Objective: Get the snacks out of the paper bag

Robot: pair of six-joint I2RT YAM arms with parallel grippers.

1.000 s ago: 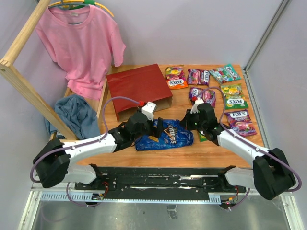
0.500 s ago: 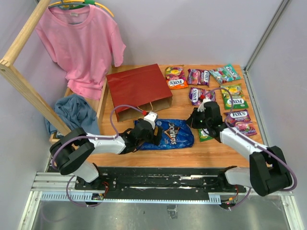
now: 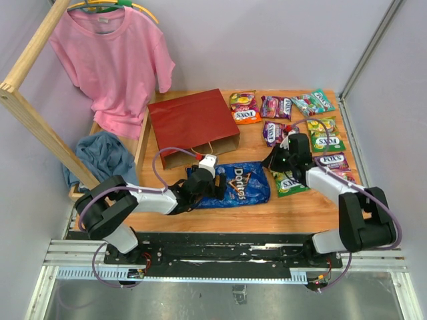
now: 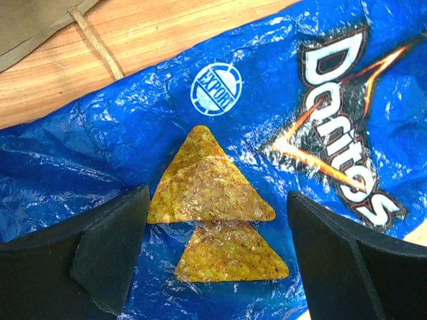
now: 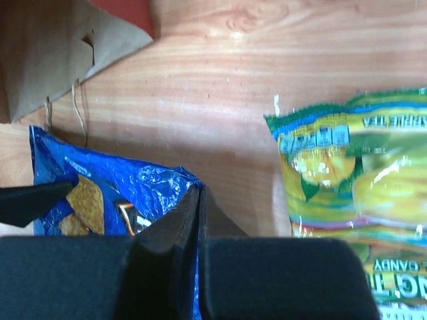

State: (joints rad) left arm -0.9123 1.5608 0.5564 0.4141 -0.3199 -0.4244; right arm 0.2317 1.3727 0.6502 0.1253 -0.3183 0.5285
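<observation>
Large glossy blue Doritos bag (image 3: 241, 183) flat on wooden table (image 3: 293, 208), just outside dark red paper bag (image 3: 193, 123); long axis left-right. Left gripper (image 4: 217, 260) directly over its left end, jaws wide, empty. Right gripper (image 5: 199, 227) closed, pinching Doritos bag's back right corner.

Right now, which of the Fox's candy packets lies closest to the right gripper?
The green packet lying frontmost, just beside the shut right gripper; all others lie farther back.
</observation>
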